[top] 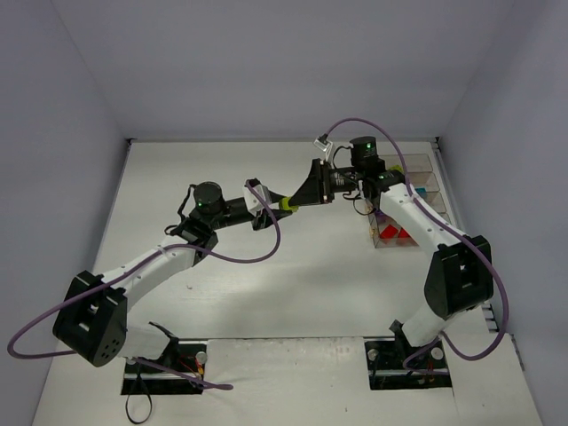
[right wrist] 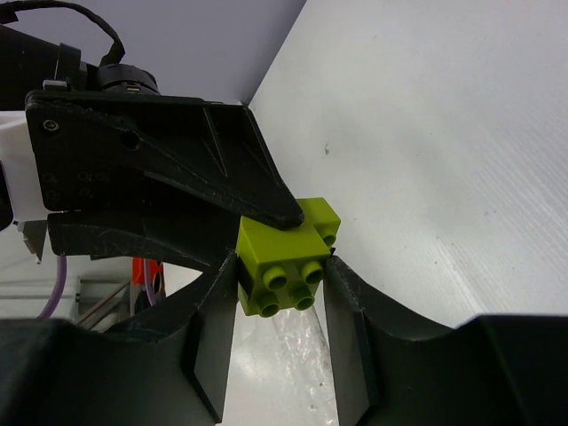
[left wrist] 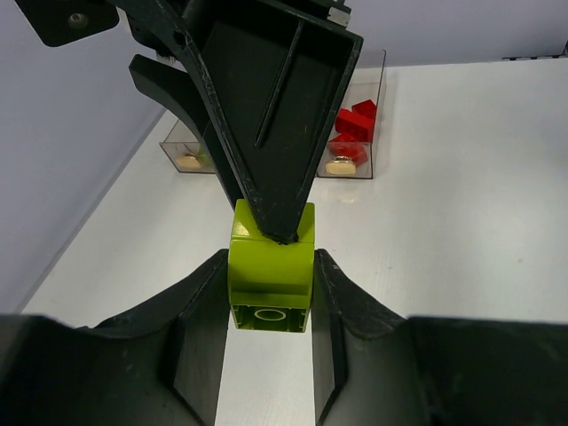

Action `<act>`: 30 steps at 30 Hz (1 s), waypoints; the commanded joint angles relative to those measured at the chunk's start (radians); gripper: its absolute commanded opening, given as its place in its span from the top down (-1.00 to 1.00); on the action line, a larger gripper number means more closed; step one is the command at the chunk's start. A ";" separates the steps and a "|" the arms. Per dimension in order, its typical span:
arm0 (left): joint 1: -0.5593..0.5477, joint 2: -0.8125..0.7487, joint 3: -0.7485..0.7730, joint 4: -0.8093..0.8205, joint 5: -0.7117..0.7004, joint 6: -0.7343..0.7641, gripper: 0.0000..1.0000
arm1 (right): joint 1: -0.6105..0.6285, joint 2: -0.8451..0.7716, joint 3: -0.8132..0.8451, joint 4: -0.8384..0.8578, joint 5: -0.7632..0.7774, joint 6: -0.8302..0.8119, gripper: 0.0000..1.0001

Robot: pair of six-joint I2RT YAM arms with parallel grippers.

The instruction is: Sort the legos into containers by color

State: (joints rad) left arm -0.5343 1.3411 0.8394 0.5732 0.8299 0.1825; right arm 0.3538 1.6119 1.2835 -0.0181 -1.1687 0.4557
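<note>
A lime green lego clump (top: 287, 204) of two joined bricks hangs above the middle of the table, held between both grippers. My left gripper (top: 280, 205) is shut on one end of the clump (left wrist: 271, 275). My right gripper (top: 295, 201) is shut on the other end (right wrist: 280, 253), where the studs show. In the left wrist view the right gripper's fingers (left wrist: 266, 115) press on the clump from above. The containers (top: 410, 200) stand at the far right, one holding red legos (left wrist: 352, 129) and one teal legos (top: 424, 191).
The right arm's forearm (top: 457, 271) reaches over the near end of the containers. Purple cables (top: 257, 257) loop from both arms. Grey walls (top: 62, 133) close the table on the left, back and right.
</note>
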 commanded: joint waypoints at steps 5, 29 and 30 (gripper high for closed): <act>-0.004 -0.039 0.015 0.080 0.025 0.028 0.77 | 0.008 -0.027 0.008 0.052 -0.068 -0.020 0.83; 0.002 -0.036 0.036 -0.070 0.103 0.092 0.18 | 0.011 -0.029 -0.012 0.050 -0.098 -0.040 0.93; 0.002 -0.037 0.038 -0.070 0.101 0.094 0.18 | 0.011 -0.030 -0.015 0.050 -0.098 -0.041 0.94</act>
State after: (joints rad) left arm -0.5346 1.3365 0.8356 0.4763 0.8883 0.2516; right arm 0.3565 1.6119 1.2694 -0.0185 -1.2198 0.4255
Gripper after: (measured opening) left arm 0.408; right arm 0.350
